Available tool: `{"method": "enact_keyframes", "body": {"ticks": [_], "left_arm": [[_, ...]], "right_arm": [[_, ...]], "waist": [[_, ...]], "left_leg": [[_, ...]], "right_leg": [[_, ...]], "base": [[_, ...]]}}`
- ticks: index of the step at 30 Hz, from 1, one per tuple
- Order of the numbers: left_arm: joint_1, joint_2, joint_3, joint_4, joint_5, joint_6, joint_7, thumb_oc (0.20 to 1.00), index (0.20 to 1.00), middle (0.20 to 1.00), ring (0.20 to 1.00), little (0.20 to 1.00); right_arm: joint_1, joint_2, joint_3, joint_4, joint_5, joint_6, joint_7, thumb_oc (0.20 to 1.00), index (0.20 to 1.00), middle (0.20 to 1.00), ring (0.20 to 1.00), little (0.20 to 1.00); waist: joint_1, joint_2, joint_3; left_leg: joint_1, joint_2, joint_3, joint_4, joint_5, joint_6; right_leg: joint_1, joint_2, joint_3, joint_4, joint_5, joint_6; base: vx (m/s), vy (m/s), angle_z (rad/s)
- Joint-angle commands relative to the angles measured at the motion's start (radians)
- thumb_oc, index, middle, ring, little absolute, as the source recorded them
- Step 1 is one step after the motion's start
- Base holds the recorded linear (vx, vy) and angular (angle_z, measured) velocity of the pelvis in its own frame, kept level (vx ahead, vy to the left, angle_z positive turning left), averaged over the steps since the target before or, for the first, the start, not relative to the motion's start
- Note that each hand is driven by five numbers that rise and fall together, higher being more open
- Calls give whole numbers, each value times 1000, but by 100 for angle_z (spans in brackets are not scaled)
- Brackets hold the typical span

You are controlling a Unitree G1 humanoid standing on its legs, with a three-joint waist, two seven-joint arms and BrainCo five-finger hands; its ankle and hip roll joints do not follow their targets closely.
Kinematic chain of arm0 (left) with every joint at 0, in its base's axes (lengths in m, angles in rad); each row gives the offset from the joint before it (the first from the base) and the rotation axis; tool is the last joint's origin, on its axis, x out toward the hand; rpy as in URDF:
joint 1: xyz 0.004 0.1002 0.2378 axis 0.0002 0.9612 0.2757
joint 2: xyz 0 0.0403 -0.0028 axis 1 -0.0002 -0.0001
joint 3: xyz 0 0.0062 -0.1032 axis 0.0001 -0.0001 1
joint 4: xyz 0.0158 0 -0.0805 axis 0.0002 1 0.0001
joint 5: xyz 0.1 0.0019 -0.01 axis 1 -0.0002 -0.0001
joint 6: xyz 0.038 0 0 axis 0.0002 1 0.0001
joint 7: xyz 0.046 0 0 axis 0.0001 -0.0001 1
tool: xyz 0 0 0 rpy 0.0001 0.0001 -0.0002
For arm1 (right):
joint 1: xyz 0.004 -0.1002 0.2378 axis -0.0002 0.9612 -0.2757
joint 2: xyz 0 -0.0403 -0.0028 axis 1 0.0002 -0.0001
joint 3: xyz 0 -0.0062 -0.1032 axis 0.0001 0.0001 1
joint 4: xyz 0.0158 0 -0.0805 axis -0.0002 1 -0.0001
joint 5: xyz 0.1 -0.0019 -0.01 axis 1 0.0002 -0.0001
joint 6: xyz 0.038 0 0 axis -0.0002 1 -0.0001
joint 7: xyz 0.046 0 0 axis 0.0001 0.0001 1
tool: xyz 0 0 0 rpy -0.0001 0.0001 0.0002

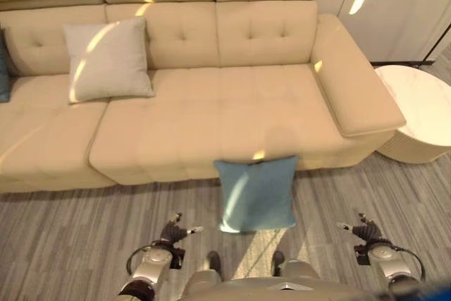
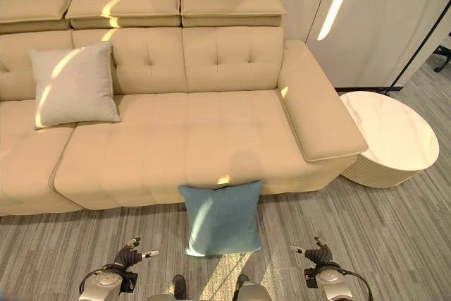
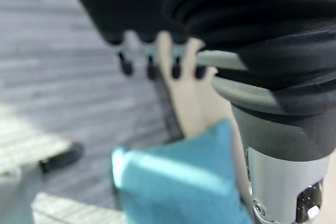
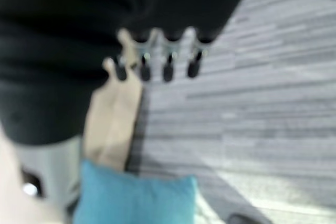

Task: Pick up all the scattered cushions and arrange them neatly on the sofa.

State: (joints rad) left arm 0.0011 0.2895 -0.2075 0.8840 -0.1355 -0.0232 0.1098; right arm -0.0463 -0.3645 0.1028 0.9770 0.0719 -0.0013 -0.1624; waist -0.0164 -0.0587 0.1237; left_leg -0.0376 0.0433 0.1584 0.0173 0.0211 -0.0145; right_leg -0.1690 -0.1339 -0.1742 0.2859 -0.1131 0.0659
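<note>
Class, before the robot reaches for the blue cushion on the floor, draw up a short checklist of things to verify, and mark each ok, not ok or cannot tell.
1. Blue cushion on the floor, leaning against the sofa front, between both hands: ok.
2. Left hand open and holding nothing: ok.
3. Right hand open and holding nothing: ok.
4. Bare seat space on the sofa beside the grey cushion: ok.
5. Every cushion already on the sofa: not ok.
6. More cushions lying outside the views: cannot tell.
</note>
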Motion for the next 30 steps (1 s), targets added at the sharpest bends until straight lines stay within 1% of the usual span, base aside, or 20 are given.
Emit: {"method": "enact_keyframes", "body": {"ticks": [1,3,5,6,8,9,10,11,12,13,15,16,17,19,20,21,22,25,29,30], "left_arm": [[-36,32,44,-50,-13,-18,-2,1000,1000,1000,1000,1000],[-48,33,47,-46,-28,-20,0,1000,1000,1000,1000,1000],[-52,31,47,-55,-45,-24,6,1000,1000,1000,1000,1000],[-51,31,47,-63,-49,-27,5,1000,1000,1000,1000,1000],[-45,32,43,-74,-48,-29,1,1000,1000,1000,1000,1000],[-46,30,42,-75,-47,-32,-3,1000,1000,1000,1000,1000],[-46,27,36,-72,-44,-30,-3,1000,1000,1000,1000,1000],[-46,27,36,-72,-44,-30,-3,1000,1000,1000,1000,1000],[-51,26,32,-80,-46,-27,-3,1000,1000,1000,1000,1000],[-61,29,15,-111,-51,-27,-9,1000,1000,1000,1000,1000],[-78,24,5,-109,-60,-31,-9,1000,1000,1000,1000,1000],[-79,24,5,-109,-60,-31,-9,1000,1000,1000,1000,1000],[-101,15,-6,-108,-57,-26,-14,1000,1000,1000,1000,1000],[-103,22,-12,-112,-45,-29,-11,1000,1000,1000,1000,1000],[-103,22,-12,-112,-45,-29,-11,1000,1000,1000,1000,1000],[-104,23,-16,-140,-58,-34,-8,1000,1000,1000,1000,1000],[-108,23,-18,-145,-69,-40,-3,1000,1000,1000,1000,1000],[-112,38,-9,-158,-72,-42,4,1000,1000,1000,1000,1000],[-123,50,4,-163,-87,-48,16,1000,1000,1000,1000,1000],[-136,61,10,-163,-95,-54,28,1000,1000,1000,1000,1000]], "right_arm": [[-54,17,30,-5,-25,-6,-4,1000,1000,1000,1000,1000],[-65,17,37,-15,-35,-3,0,1000,1000,1000,1000,1000],[-70,19,37,-31,-35,1,0,1000,1000,1000,1000,1000],[-68,19,37,-38,-39,2,-2,1000,1000,1000,1000,1000],[-53,20,35,-62,-42,0,3,1000,1000,1000,1000,1000],[-48,18,33,-71,-42,-4,1,1000,1000,1000,1000,1000],[-42,15,34,-80,-43,-9,-1,1000,1000,1000,1000,1000],[-42,15,34,-80,-43,-9,-1,1000,1000,1000,1000,1000],[-35,10,28,-95,-42,-14,-2,1000,1000,1000,1000,1000],[-29,-6,33,-123,-30,-20,-12,1000,1000,1000,1000,1000],[-32,-17,36,-132,-13,-23,-12,1000,1000,1000,1000,1000],[-32,-16,36,-132,-13,-23,-12,1000,1000,1000,1000,1000],[-35,-27,34,-138,-10,-19,-12,1000,1000,1000,1000,1000],[-39,-31,38,-139,-14,-20,-18,1000,1000,1000,1000,1000],[-39,-31,38,-139,-14,-20,-18,1000,1000,1000,1000,1000],[-45,-31,43,-158,-20,-20,-18,1000,1000,1000,1000,1000],[-49,-26,44,-170,-21,-20,-18,1000,1000,1000,1000,1000],[-63,-25,48,-182,-24,-15,-22,1000,1000,1000,1000,1000],[-86,-22,59,-181,-21,-14,-30,1000,1000,1000,1000,1000],[-105,-18,63,-185,-13,-17,-37,1000,1000,1000,1000,1000]], "waist": [[27,-20,35],[26,-15,33],[17,-16,39],[12,-16,43],[9,-29,40],[8,-33,34],[-2,-32,27],[-3,-32,27],[-11,-34,27],[-24,-43,45],[-35,-35,59],[-38,-37,56],[-34,-25,61],[-21,-20,64],[-21,-20,64],[-22,-19,73],[-24,-24,82],[-17,-34,90],[-4,-39,111],[2,-41,127]], "left_leg": [[-14,-26,-83,85,-131,20],[6,-14,-91,72,-137,6],[32,-9,-99,66,-142,-10],[46,-4,-107,65,-148,-18],[60,-9,-124,69,-162,-31],[62,-3,-126,72,-165,-41],[59,18,-132,81,-167,-59],[58,18,-132,81,-167,-59],[32,47,-121,119,-165,-79],[-62,111,-87,266,-138,-95],[-101,142,-68,287,-145,-91],[-104,139,-70,284,-140,-90],[-142,142,-34,198,-88,-84],[-146,128,-46,127,-59,-85],[-146,128,-45,127,-59,-85],[-166,100,-87,117,-58,-79],[-184,89,-91,135,-70,-77],[-208,65,-86,147,-78,-66],[-221,55,-76,160,-92,-54],[-240,50,-70,176,-99,-49]], "right_leg": [[4,-68,20,-38,131,125],[-12,-102,-15,-130,161,112],[-30,-118,-33,-198,190,122],[-31,-120,-36,-213,204,130],[-9,-115,-20,-233,198,129],[1,-113,-20,-235,199,131],[10,-104,-19,-232,190,125],[9,-105,-19,-232,190,125],[16,-101,-24,-223,175,117],[36,-96,-55,-215,146,85],[59,-71,-83,-221,115,67],[56,-74,-85,-222,117,68],[67,-61,-103,-231,103,65],[53,-52,-96,-217,94,68],[53,-52,-96,-217,94,68],[30,-53,-74,-191,96,71],[11,-61,-61,-182,100,77],[-29,-76,-30,-184,122,83],[-51,-89,-18,-182,136,89],[-69,-102,-17,-178,141,93]], "base": [[96,-84,-20],[196,-174,-17],[217,-177,-11],[202,-189,0],[197,-197,15],[181,-239,52],[119,-178,74],[105,-226,92],[15,-287,64],[13,-352,83],[1,-195,102],[29,-12,60],[48,64,29],[77,77,25],[76,102,-11],[46,113,-30],[46,151,-22],[-11,102,-29],[-17,50,-26],[-67,40,-2]]}}
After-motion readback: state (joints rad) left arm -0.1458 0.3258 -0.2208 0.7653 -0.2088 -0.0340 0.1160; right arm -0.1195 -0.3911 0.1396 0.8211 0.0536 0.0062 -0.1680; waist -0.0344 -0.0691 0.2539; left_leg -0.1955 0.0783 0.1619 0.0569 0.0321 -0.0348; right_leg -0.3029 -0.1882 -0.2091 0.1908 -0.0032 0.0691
